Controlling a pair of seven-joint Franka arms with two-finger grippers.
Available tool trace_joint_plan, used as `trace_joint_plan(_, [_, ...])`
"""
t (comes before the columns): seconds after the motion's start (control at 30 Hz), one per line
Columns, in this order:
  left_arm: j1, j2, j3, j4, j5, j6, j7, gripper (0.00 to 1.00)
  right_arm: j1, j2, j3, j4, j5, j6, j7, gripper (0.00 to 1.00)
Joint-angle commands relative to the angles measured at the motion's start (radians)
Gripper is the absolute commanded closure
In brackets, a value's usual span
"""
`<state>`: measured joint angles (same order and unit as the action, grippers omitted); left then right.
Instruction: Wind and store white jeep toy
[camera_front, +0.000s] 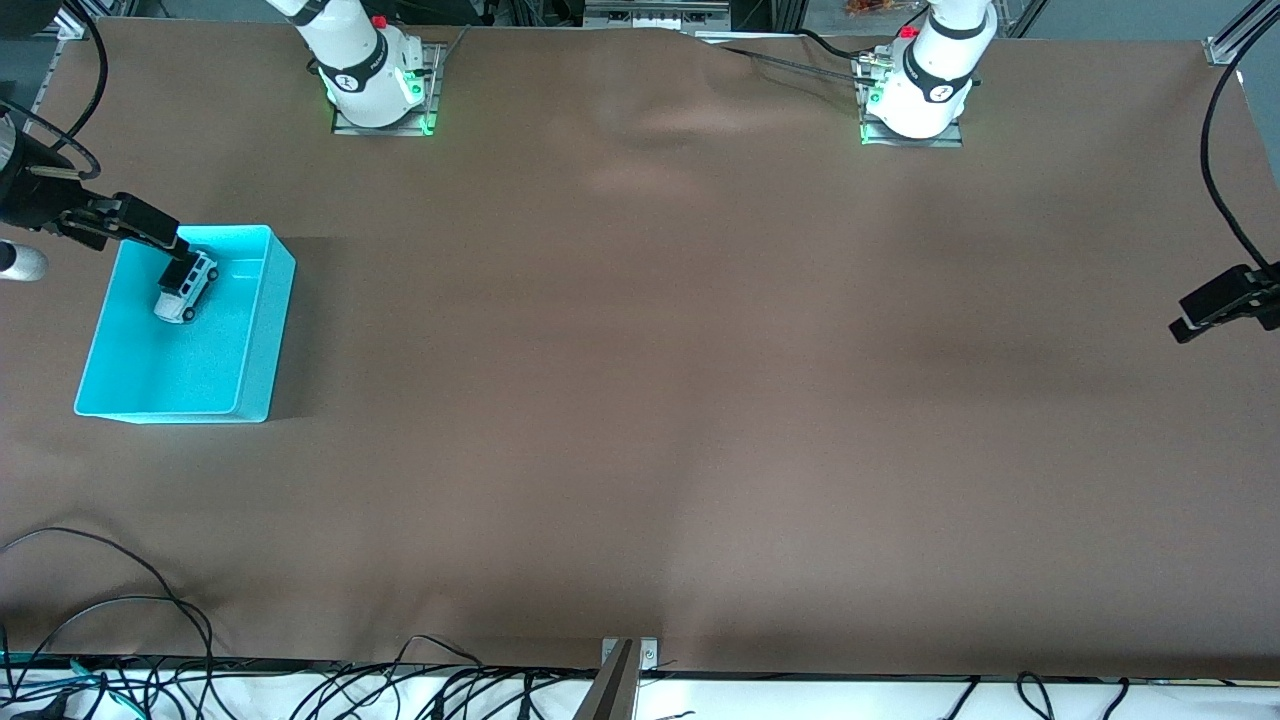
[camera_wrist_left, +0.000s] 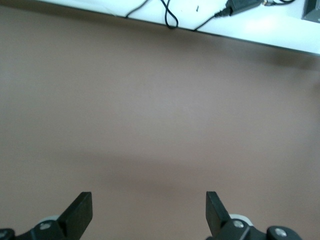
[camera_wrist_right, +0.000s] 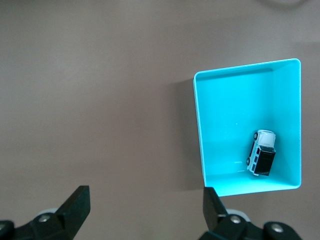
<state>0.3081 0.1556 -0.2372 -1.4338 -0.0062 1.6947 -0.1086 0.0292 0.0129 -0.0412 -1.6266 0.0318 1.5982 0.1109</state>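
Front view: finds the tiny boxy white jeep toy (camera_front: 187, 290) with black roof and wheels lying on the floor of the rectangular cyan plastic bin (camera_front: 255, 330), at the right arm's end of the brown-covered table (camera_front: 640, 400), near the wall farthest from the camera. Places the right gripper (camera_front: 178, 258) in the air beside that bin, claw spread wide and holding nothing. Places the left gripper (camera_front: 1205, 315) moving over bare cloth at the left arm's end, claw equally wide and empty.

Judged from this: storing looks done. Best to lift straight up, keep the claw wide, and avoid clipping the bin's rim or nudging the toy.

No legible writing; marks on the arm bases too small to read.
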Motion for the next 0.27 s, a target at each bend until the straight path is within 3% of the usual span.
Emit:
trace_joint_plan(0.0, [-0.104, -0.005, 0.108, -0.004, -0.081, -0.035, 0.027, 0.0, -0.006, -0.001, 0.009, -0.006, -0.015, 0.002, -0.025, 0.0])
trace_joint_plan(0.23, [-0.193, -0.008, 0.219, 0.0, -0.081, -0.085, 0.03, 0.0, -0.002, 0.001, 0.014, -0.007, -0.017, -0.006, -0.056, 0.0])
